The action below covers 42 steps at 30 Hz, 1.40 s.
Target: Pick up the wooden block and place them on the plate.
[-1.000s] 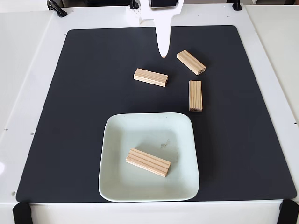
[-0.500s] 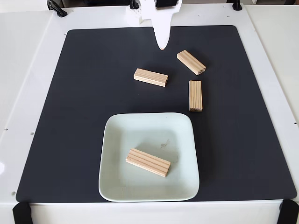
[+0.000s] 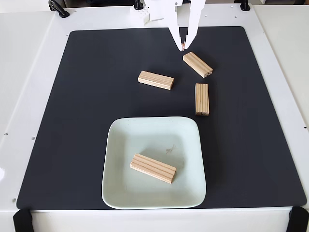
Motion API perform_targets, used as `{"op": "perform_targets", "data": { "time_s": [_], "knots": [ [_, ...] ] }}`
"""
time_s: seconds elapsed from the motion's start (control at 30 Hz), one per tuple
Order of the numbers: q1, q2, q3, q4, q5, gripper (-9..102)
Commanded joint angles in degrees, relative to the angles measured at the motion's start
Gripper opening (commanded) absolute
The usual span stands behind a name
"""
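White end effector (image 3: 183,47), fingertips together, just above an angled wooden block (image 3: 197,64).

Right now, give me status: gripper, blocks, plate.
Gripper over the mat's far edge, tips nearly together, holding nothing. One wooden block on the plate; three on the mat, nearest just below the tips. Nothing in the way.

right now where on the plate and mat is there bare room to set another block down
On the plate, the back half and the strip left of its wooden block are bare. The mat is free along its left side and right of the plate. It's crowded behind the plate: three blocks, the gripper.
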Motion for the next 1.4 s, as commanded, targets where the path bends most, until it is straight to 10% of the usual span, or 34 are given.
{"op": "perform_targets", "data": {
  "time_s": [0.0, 0.17, 0.47, 1.37],
  "knots": [
    [-0.3, -7.5, -10.5, 9.2, -11.8, 0],
    [-0.2, -18.2, -21.8, 18.8, -18.1, 3],
    [0.4, -23.5, -25.4, 19.6, -24.8, 44],
    [-5.0, -21.2, -3.0, 6.7, -18.2, 44]
  ]
}}
